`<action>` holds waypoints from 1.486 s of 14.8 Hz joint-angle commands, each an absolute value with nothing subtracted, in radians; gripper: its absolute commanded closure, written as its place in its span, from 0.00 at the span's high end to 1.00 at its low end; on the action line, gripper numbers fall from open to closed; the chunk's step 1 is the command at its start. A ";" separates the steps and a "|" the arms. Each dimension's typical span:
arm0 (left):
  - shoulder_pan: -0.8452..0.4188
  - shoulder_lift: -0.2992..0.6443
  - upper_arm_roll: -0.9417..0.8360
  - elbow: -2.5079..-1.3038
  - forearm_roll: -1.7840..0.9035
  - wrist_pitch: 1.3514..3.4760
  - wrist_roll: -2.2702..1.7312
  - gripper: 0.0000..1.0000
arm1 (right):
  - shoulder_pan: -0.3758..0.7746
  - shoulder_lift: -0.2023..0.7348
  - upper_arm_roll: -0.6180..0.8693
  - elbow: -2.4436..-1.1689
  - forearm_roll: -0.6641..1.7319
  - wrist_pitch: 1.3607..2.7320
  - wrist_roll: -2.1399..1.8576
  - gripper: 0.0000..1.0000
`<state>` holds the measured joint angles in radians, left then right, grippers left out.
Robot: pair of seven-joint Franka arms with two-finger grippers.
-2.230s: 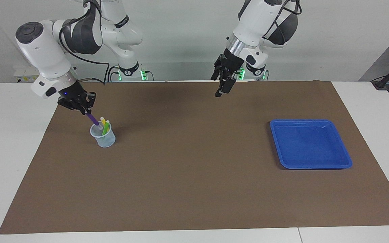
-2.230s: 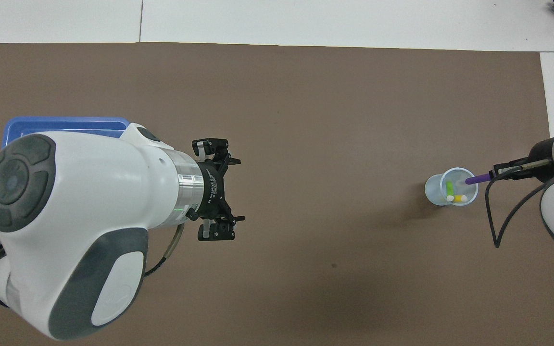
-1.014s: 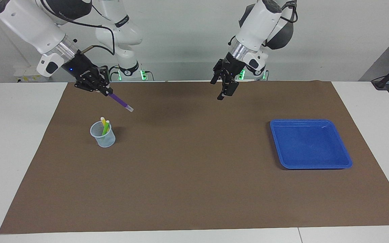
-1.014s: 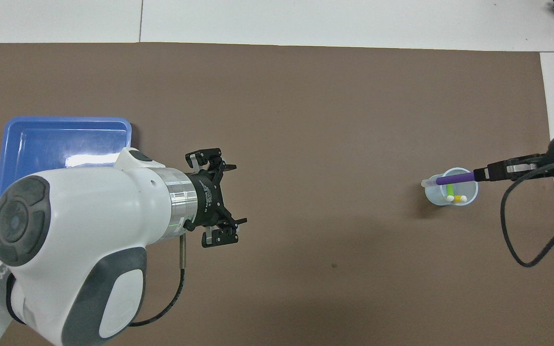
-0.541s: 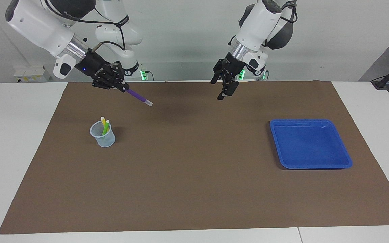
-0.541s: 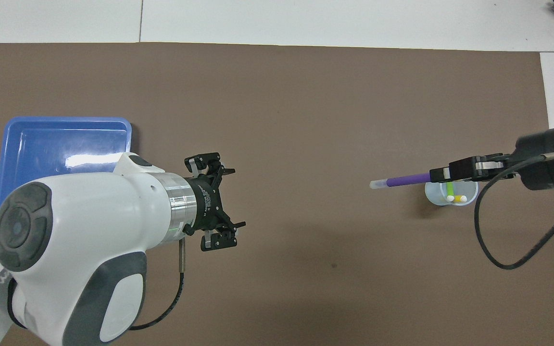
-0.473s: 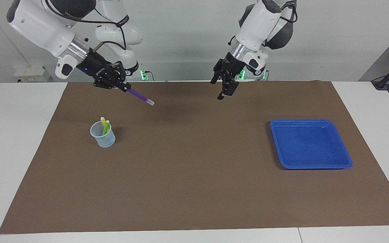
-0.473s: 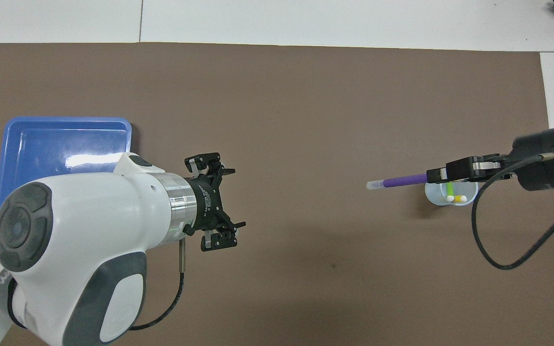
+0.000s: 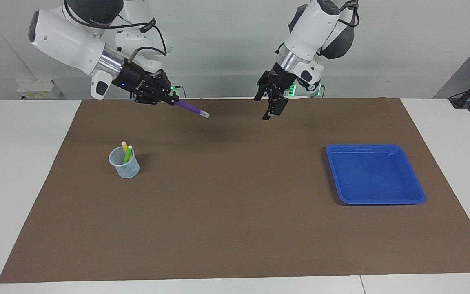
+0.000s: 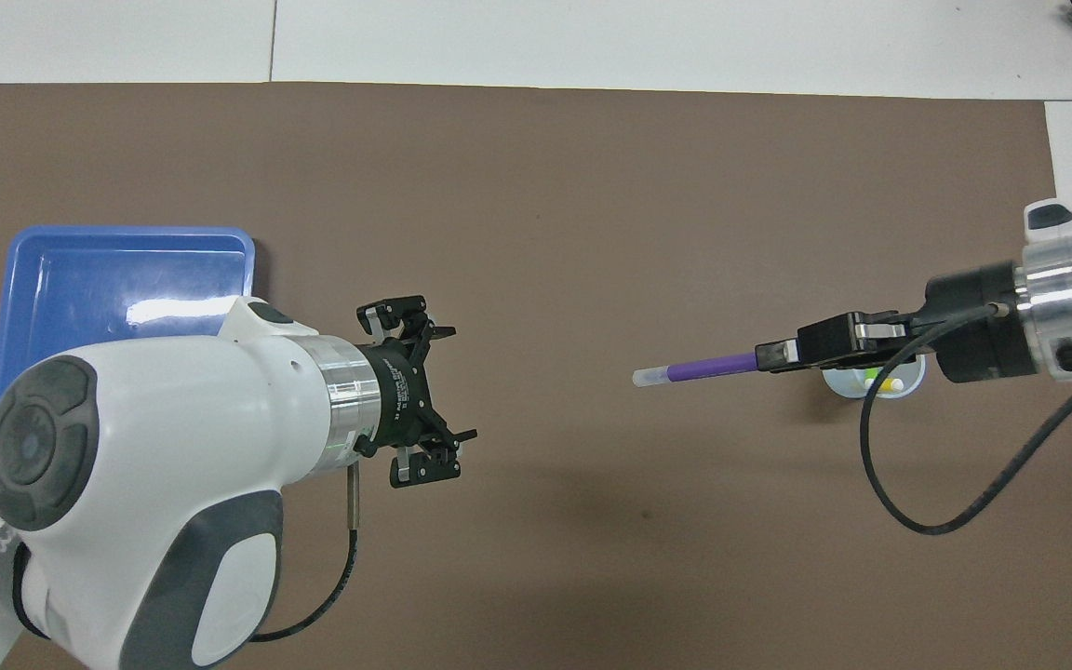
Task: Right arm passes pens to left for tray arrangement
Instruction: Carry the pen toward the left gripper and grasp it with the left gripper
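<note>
**Purple pen aloft in the right gripper's clasp**

Right gripper [image 9: 172, 99] hangs in the air over the brown mat [image 9: 235, 228], its fingers clenched on the purple pen [image 9: 191, 108], whose pale tip points toward four o'clock in the facing view, at the left gripper [image 9: 270, 108]. That gripper hangs over the mat's middle, well in from the edge at the robots' end, jaws spread wide and holding nothing. Green pen [image 9: 127, 155] and yellow pen [image 9: 124, 146] stand tilted in the translucent cup [image 9: 124, 163], toward the right arm's end. Blue tray [image 9: 419, 194] lies flat on the mat toward the left arm's end, well apart from the cup.
</note>
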<state>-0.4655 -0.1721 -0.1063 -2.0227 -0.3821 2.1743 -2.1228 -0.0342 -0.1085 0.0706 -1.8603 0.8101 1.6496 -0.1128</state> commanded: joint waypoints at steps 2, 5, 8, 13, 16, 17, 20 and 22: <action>-0.502 -0.183 -0.101 -2.014 -0.400 2.206 -2.239 1.00 | -0.041 -0.153 0.115 -1.940 0.882 1.710 -0.101 0.00; -0.554 -0.173 -0.101 -2.016 -0.399 2.299 -2.402 1.00 | -0.041 -0.153 0.139 -1.962 0.910 1.746 -0.095 0.00; -0.593 -0.166 -0.101 -2.014 -0.396 2.365 -2.405 1.00 | -0.041 -0.152 0.166 -1.973 0.974 1.776 -0.065 0.00; -0.655 -0.068 -0.101 -1.924 -0.383 2.356 -2.410 1.00 | -0.041 -0.152 0.202 -1.973 0.991 1.809 -0.044 0.00; -0.667 -0.046 -0.117 -1.875 -0.347 2.324 -2.427 1.00 | -0.041 -0.152 0.202 -1.973 0.991 1.809 -0.043 0.00; -0.667 -0.041 -0.117 -1.862 -0.335 2.319 -2.440 1.00 | -0.041 -0.150 0.202 -1.973 0.991 1.807 -0.043 0.00; -0.667 -0.038 -0.117 -1.864 -0.325 2.309 -2.441 0.76 | -0.041 -0.150 0.202 -1.973 0.991 1.807 -0.043 0.00; -0.667 -0.038 -0.117 -1.865 -0.324 2.310 -2.441 0.72 | -0.041 -0.150 0.202 -1.973 0.991 1.806 -0.043 0.00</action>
